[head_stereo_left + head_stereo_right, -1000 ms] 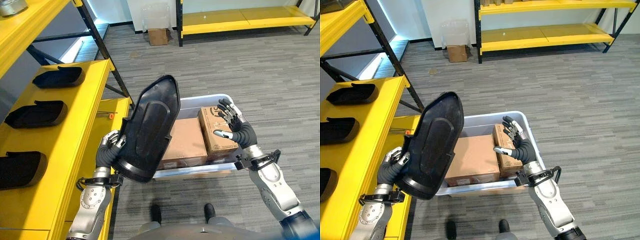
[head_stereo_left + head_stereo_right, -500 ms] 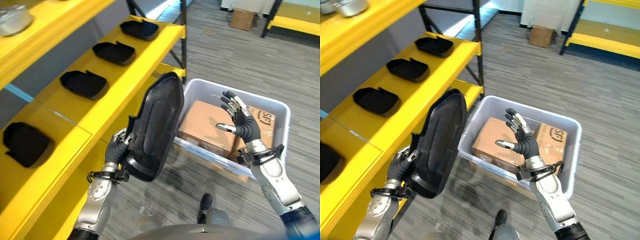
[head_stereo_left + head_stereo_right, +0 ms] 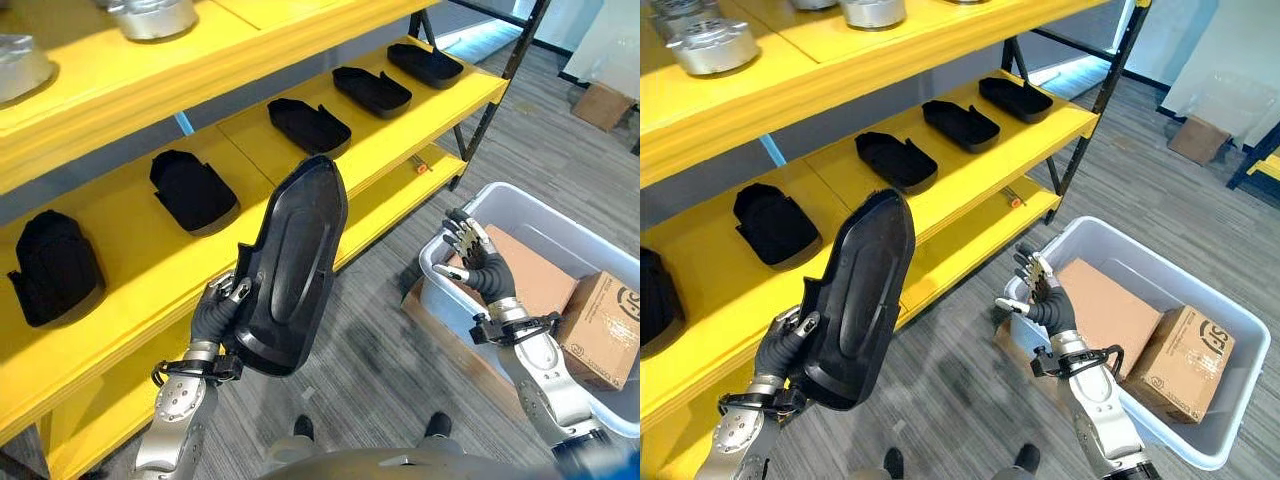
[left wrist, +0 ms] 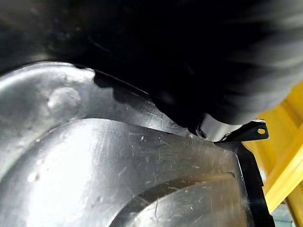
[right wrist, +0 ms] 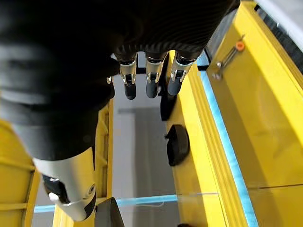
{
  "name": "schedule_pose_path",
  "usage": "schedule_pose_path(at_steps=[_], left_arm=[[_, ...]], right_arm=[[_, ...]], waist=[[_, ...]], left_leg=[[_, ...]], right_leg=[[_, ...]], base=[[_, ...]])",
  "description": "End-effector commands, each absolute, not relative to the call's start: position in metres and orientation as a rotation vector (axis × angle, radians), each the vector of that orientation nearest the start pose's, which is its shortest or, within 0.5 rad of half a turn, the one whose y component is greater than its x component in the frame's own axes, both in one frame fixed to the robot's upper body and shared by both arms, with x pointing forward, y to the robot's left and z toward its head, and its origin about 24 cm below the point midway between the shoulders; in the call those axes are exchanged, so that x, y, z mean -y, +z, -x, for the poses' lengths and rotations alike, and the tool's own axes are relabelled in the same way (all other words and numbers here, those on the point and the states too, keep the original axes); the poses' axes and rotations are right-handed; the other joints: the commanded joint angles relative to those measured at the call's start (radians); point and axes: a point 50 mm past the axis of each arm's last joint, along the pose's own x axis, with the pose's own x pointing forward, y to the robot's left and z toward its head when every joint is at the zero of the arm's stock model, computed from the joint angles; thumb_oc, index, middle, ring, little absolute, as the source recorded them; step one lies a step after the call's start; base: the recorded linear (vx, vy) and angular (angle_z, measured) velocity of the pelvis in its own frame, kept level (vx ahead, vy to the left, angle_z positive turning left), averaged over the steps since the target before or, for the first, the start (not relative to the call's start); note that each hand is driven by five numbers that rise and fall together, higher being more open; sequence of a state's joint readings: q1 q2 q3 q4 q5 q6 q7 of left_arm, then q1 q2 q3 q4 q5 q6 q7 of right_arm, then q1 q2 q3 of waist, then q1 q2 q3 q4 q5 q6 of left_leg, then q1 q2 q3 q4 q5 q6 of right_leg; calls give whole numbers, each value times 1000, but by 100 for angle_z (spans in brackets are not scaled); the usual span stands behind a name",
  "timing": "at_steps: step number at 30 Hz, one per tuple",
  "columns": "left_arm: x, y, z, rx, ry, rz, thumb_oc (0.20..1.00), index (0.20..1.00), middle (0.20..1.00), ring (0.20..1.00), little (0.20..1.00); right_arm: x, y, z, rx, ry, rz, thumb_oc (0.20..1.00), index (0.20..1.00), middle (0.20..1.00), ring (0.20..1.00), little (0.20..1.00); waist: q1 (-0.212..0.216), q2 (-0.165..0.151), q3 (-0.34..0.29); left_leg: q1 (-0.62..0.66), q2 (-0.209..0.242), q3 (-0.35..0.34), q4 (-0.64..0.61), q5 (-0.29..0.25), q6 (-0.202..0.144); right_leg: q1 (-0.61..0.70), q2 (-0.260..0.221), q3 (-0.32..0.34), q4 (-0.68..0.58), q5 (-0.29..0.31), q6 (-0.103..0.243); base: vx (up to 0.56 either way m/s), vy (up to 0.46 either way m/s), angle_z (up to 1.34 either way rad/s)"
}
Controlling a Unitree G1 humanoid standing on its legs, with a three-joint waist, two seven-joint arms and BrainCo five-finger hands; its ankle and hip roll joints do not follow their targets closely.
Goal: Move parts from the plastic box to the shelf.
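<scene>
One large black moulded part is held upright in the left hand, whose fingers are curled round the part's lower edge; the part is raised in front of the yellow shelf at the left of the scene. In the left wrist view the part's scuffed, glossy inner surface is seen from very close, with a strip of yellow shelf beyond its edge.

Five smaller black parts are seen lying in a row along the middle board of the shelf, from the nearest one at the left to the farthest one by the shelf's dark upright post. Silver metal pieces are seen on the board above. A small orange-handled tool lies on the lower board.

The right hand is held empty in the air, its fingers straight and spread, just above the near left corner of the grey plastic box. The box stands on a cardboard carton at the right, and two cardboard cartons are seen inside it: a flat one and a smaller one to its right.
</scene>
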State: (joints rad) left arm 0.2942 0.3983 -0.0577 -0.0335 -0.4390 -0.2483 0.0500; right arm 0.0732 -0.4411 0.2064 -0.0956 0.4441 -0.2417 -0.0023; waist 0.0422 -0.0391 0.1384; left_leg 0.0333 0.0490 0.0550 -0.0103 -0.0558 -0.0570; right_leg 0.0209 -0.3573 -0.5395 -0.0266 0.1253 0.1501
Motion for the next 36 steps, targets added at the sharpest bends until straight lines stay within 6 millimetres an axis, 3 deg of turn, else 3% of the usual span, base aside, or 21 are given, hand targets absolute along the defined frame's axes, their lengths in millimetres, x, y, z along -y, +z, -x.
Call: schedule_pose_path(at_steps=[1, 4, 6, 7, 8, 11, 12, 13, 14, 16, 18, 21, 25, 27, 28, 29, 30, 32, 33, 35, 36], left_arm=[[-233, 67, -203, 210, 81, -1, 200, 200, 200, 200, 200], [-235, 70, -205, 215, 80, -35, 200, 200, 200, 200, 200], [-234, 71, -208, 218, 72, -47, 200, 200, 200, 200, 200], [-234, 71, -208, 219, 72, -47, 200, 200, 200, 200, 200], [-233, 71, -211, 218, 67, -47, 200, 200, 200, 200, 200], [-235, 72, -211, 216, 66, -58, 200, 200, 200, 200, 200], [-234, 69, -212, 204, 56, -55, 200, 200, 200, 200, 200], [-231, 67, -213, 196, 47, -63, 200, 200, 200, 200, 200], [-230, 67, -214, 197, 45, -54, 200, 200, 200, 200, 200], [-230, 65, -211, 194, 49, -29, 200, 200, 200, 200, 200], [-228, 64, -209, 197, 48, -3, 200, 200, 200, 200, 200], [-227, 65, -205, 203, 48, 35, 200, 200, 200, 200, 200], [-219, 63, -208, 189, -8, 58, 200, 200, 200, 200, 200], [-220, 64, -208, 193, -5, 63, 200, 200, 200, 200, 200], [-220, 65, -208, 200, 0, 71, 200, 200, 200, 200, 200], [-222, 65, -205, 199, 13, 72, 200, 200, 200, 200, 200], [-224, 65, -204, 203, 26, 73, 200, 200, 200, 200, 200], [-224, 68, -207, 213, 38, 73, 200, 200, 200, 200, 200], [-225, 73, -211, 232, 46, 77, 200, 200, 200, 200, 200], [-225, 78, -216, 257, 53, 81, 200, 200, 200, 200, 200], [-225, 79, -218, 261, 55, 103, 200, 200, 200, 200, 200]], right_arm=[[171, 87, -242, 263, 264, 1, 1000, 1000, 1000, 1000, 1000], [165, 78, -241, 225, 264, -55, 1000, 1000, 1000, 1000, 1000], [159, 75, -241, 212, 283, -65, 1000, 1000, 1000, 1000, 1000], [159, 76, -241, 213, 283, -65, 1000, 1000, 1000, 1000, 1000], [154, 75, -242, 204, 318, -74, 1000, 1000, 1000, 1000, 1000], [152, 78, -242, 210, 359, -72, 1000, 1000, 1000, 1000, 1000], [151, 76, -241, 203, 373, -79, 1000, 1000, 1000, 1000, 1000], [150, 75, -240, 198, 379, -83, 1000, 1000, 1000, 1000, 1000], [150, 75, -240, 197, 384, -87, 1000, 1000, 1000, 1000, 1000], [146, 75, -238, 194, 407, -93, 1000, 1000, 1000, 1000, 1000], [147, 75, -238, 193, 412, -87, 1000, 1000, 1000, 1000, 1000], [149, 81, -238, 216, 407, -90, 1000, 1000, 1000, 1000, 1000], [159, 84, -237, 226, 390, -70, 1000, 1000, 1000, 1000, 1000], [163, 86, -238, 234, 384, -54, 1000, 1000, 1000, 1000, 1000], [164, 87, -239, 237, 374, -49, 1000, 1000, 1000, 1000, 1000], [165, 86, -238, 234, 370, -53, 1000, 1000, 1000, 1000, 1000], [165, 86, -238, 232, 371, -58, 1000, 1000, 1000, 1000, 1000], [166, 86, -239, 235, 359, -54, 1000, 1000, 1000, 1000, 1000], [166, 87, -242, 238, 347, -46, 1000, 1000, 1000, 1000, 1000], [162, 89, -247, 246, 345, -48, 1000, 1000, 1000, 1000, 1000], [161, 90, -249, 252, 342, -46, 1000, 1000, 1000, 1000, 1000]], waist=[[2, 6, -17], [0, 6, -23], [-23, 8, -14], [-21, 7, -15], [-41, 17, 1], [-54, 23, 8], [-71, 10, 0], [-89, 4, -12], [-92, -1, -22], [-82, -15, -31], [-75, -14, -47], [-61, -7, -58], [-70, -9, -16], [-72, -11, -1], [-79, -19, 11], [-81, -26, 13], [-83, -27, 13], [-97, -8, 14], [-107, 19, 21], [-100, 43, 31], [-107, 53, 31]], left_leg=[[-29, -57, -54, 28, -22, 57], [2, -88, -74, -22, -9, 86], [23, -98, -93, -46, 1, 97], [19, -100, -90, -46, 5, 98], [33, -93, -87, -47, 8, 110], [19, -98, -84, -30, 22, 124], [16, -112, -102, -24, 27, 130], [6, -118, -117, -20, 35, 130], [-5, -124, -126, -20, 42, 127], [-15, -143, -130, -41, 62, 121], [-24, -142, -130, -60, 79, 111], [-33, -133, -109, -51, 75, 108], [-118, -159, -119, 154, 15, 77], [-129, -149, -112, 201, -8, 64], [-126, -99, -92, 234, -31, 57], [-110, -23, -93, 241, -30, 54], [-103, 25, -101, 235, -14, 49], [-79, 141, -106, 187, 71, 27], [-64, 249, -121, 127, 175, -2], [-58, 307, -175, 70, 268, -27], [-55, 336, -163, 46, 289, -39]], right_leg=[[-19, -85, 67, 107, 65, 58], [-46, -114, 118, 184, 71, 54], [-82, -81, 234, 213, 83, 39], [-87, -82, 237, 212, 87, 38], [-138, 46, 345, 267, -2, -3], [-172, 204, 367, 348, -107, -42], [-155, 307, 428, 354, -162, -63], [-161, 382, 507, 350, -179, -74], [-160, 408, 553, 330, -176, -81], [-119, 409, 587, 218, -158, -99], [-79, 414, 612, 123, -131, -93], [-48, 402, 597, 50, -104, -91], [-40, 380, 551, 51, -97, -110], [-46, 370, 541, 60, -95, -112], [-56, 349, 537, 74, -93, -111], [-66, 333, 540, 99, -102, -112], [-77, 326, 539, 119, -116, -112], [-125, 315, 523, 181, -151, -109], [-187, 296, 509, 261, -176, -103], [-266, 281, 505, 368, -206, -90], [-291, 263, 500, 410, -222, -79]], base=[[9, 216, 37], [48, 281, 28], [11, 145, 51], [-22, 182, 23], [-26, 159, 2], [-29, 133, -15], [-6, 26, 18], [0, 11, 29], [-13, -21, 41], [-30, -63, 51], [-52, -99, -14], [-44, -87, 14], [-95, -71, 23], [-111, 14, 92], [-162, 100, 46], [-122, 124, 22], [-81, 125, 23], [-121, 215, 16], [-174, 349, 11], [-151, 332, 43], [-70, 290, 47]])
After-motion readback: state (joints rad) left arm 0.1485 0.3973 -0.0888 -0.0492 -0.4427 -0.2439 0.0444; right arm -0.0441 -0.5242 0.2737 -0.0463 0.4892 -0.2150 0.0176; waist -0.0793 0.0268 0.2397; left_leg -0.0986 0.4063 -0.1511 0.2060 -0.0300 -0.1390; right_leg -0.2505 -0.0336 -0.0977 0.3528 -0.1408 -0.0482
